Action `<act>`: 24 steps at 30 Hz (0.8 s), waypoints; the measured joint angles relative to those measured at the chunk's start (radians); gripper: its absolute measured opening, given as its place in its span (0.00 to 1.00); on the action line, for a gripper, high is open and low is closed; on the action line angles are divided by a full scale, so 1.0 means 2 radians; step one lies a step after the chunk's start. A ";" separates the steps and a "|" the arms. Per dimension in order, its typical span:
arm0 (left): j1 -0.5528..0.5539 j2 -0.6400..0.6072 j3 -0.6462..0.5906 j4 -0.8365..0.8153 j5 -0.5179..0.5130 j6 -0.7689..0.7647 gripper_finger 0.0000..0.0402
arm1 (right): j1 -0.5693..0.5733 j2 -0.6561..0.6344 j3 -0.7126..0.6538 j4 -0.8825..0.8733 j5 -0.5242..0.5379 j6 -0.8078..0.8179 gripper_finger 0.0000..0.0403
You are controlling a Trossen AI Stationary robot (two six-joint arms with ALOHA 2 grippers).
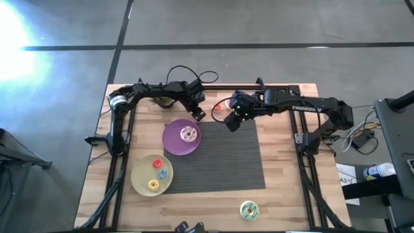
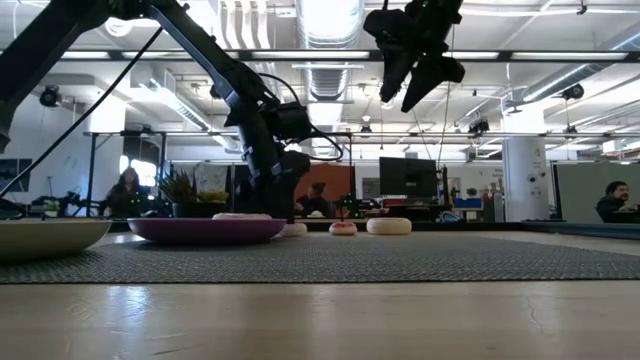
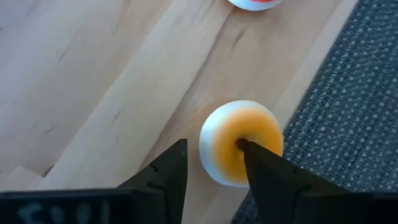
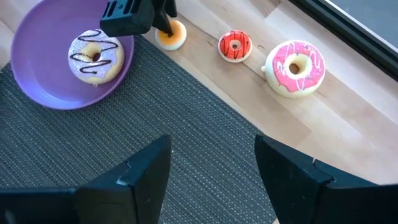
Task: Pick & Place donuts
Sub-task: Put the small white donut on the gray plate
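A small orange-iced donut [image 3: 242, 149] lies flat on the bare wood just beyond the grey mat's far left corner. My left gripper [image 3: 211, 144] is over it, pointing steeply down, its fingers apart around one side of the ring. Further right on the wood lie a red donut [image 4: 235, 45] and a pink donut [image 4: 295, 65]. A white drizzled donut [image 4: 93, 56] lies on the purple plate [image 1: 173, 144]. My right gripper [image 4: 211, 162] hangs open high over the mat, holding nothing. My left gripper comes at the orange donut from above, slanting. One fingertip [image 3: 252, 152] stands at the donut's hole [image 3: 239, 143]. The other fingertip [image 3: 177, 155] is outside the rim, with wood showing between it and the rim. Whether the finger at the hole touches the donut, I cannot tell.
The grey ribbed mat [image 1: 220, 158] covers the table's middle. A yellow plate [image 1: 139, 178] at the near left holds three tiny donuts. A green-iced donut [image 1: 249, 209] lies near the table's near edge. Black frame rails run along the table's left and right sides.
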 joint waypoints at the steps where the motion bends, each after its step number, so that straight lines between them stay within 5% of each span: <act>1: 0.000 0.000 -0.001 0.000 0.004 0.002 0.33 | 0.000 0.000 0.000 0.000 0.000 0.000 0.56; 8: -0.006 0.013 -0.001 0.009 0.021 0.003 0.30 | 0.000 0.000 0.000 0.001 0.000 0.000 0.56; 19: -0.010 0.006 0.003 0.007 0.025 0.013 0.01 | 0.000 0.000 0.000 0.009 0.000 -0.001 0.56; 24: 0.002 -0.034 0.011 -0.030 0.094 0.013 0.00 | 0.010 0.000 0.000 0.062 -0.027 -0.082 0.56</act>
